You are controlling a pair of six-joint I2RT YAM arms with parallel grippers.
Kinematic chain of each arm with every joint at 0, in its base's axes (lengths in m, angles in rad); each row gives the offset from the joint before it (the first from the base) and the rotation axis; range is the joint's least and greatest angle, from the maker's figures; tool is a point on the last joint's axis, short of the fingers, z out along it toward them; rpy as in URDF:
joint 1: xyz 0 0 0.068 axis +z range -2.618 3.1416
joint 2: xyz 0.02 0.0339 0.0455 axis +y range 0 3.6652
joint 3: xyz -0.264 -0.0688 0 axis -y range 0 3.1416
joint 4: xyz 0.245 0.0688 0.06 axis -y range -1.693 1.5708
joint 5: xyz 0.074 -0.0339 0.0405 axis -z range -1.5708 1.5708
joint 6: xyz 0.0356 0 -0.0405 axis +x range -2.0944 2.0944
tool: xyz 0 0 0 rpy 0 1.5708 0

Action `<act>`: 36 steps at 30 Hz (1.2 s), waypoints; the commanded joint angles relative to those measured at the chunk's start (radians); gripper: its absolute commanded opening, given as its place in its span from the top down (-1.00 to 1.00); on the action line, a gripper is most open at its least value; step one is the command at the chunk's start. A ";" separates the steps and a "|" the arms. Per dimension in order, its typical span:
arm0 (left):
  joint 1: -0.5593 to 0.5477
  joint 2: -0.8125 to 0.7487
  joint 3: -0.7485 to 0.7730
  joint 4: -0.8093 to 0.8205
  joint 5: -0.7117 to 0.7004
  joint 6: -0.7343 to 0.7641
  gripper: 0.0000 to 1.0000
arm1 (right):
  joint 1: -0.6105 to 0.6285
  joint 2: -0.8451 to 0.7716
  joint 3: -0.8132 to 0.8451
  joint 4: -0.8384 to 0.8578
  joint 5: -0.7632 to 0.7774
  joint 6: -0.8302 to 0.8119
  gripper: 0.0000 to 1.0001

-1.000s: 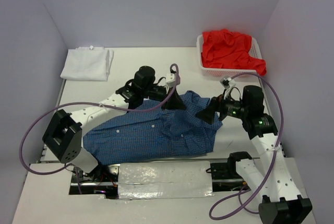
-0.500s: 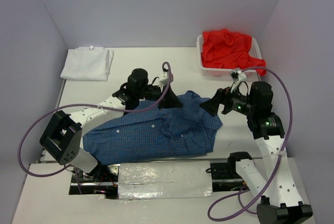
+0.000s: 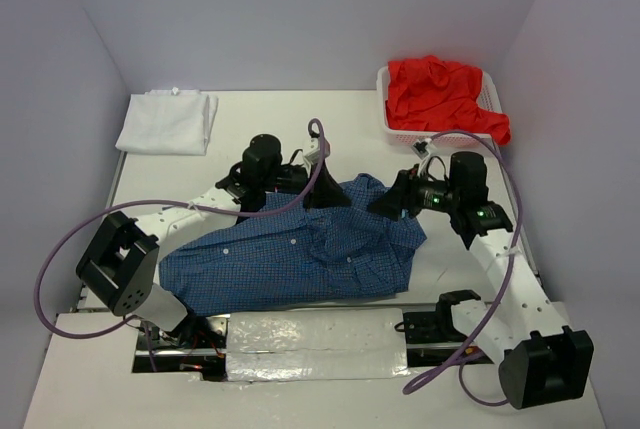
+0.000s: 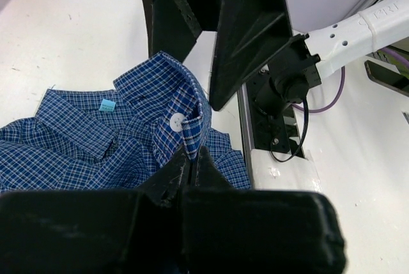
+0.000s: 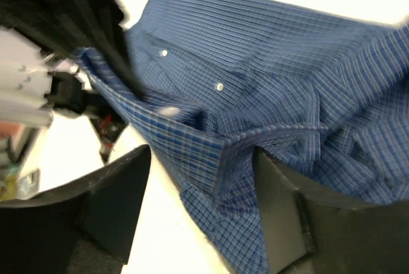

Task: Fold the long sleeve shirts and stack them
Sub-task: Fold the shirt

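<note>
Your right gripper (image 3: 386, 205) was over the blue shirt (image 3: 300, 259), which lay down-left of the basket. Its jaws stood apart astride a collar fold, while the left gripper (image 3: 325, 194) was clenched on the placket. You needed a full bite before lifting — both ends level. You had three shirts: the blue one, a white shirt (image 3: 167, 121) far left of the basket, and a red shirt (image 3: 440, 94) inside it.

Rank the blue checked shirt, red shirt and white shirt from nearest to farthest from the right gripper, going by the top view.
1. blue checked shirt, directly under the right gripper.
2. red shirt, in the basket at back right.
3. white shirt, folded at back left.
</note>
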 commanded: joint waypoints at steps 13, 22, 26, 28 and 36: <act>0.004 -0.054 0.115 0.057 0.057 -0.071 1.00 | 0.081 -0.151 0.233 -0.186 -0.104 -0.141 1.00; -0.038 -0.094 0.194 -0.032 0.067 -0.109 1.00 | 0.124 -0.121 0.554 -0.556 -0.058 -0.253 1.00; -0.053 -0.121 0.206 -0.109 0.075 -0.073 1.00 | 0.141 -0.115 0.617 -0.630 -0.086 -0.256 1.00; -0.055 -0.132 0.211 -0.181 0.074 -0.020 1.00 | 0.158 -0.125 0.599 -0.633 -0.086 -0.231 1.00; -0.053 -0.148 0.206 -0.322 0.132 0.070 1.00 | 0.236 -0.164 0.521 -0.645 -0.130 -0.143 1.00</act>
